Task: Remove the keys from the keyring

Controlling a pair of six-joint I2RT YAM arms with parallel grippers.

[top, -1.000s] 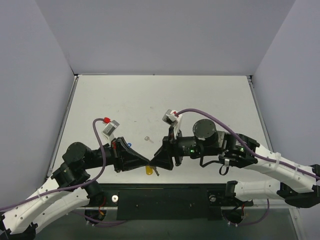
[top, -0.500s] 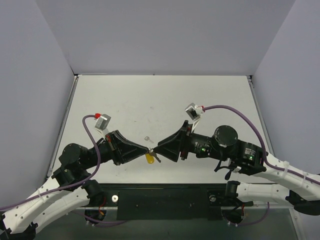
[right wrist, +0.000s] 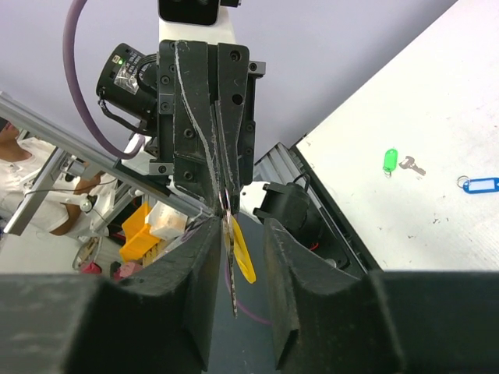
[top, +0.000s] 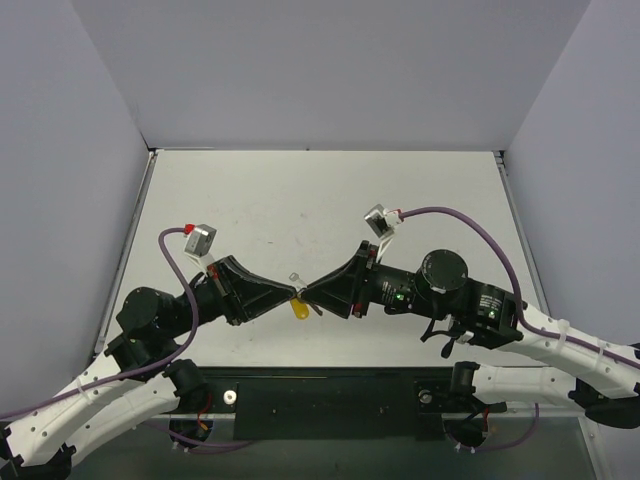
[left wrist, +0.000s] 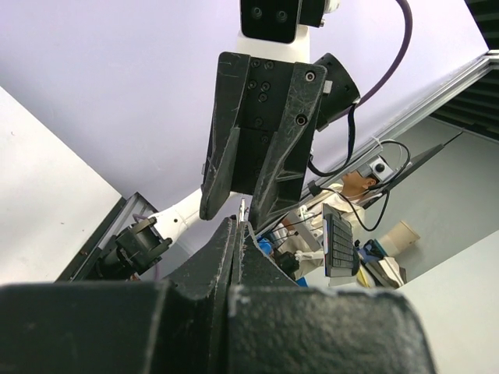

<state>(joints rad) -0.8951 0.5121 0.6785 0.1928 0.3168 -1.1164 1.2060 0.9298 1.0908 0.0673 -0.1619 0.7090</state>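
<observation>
Both claws moved forward together, carrying the load. Your left claw (top: 292, 294) is clamped tight on the keyring (right wrist: 242, 249), which hangs under its tips. Your right claw (right wrist: 243, 226) is slightly open, straddling it. Key (right wrist: 232, 290) dangles, looks attached, so not off yet.

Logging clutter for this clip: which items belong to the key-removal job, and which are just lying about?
Job:
yellow keyring
small key hanging beside it

Lying about:
green tag with its silver key
blue tag
loose metal piece, too small to identify
</observation>
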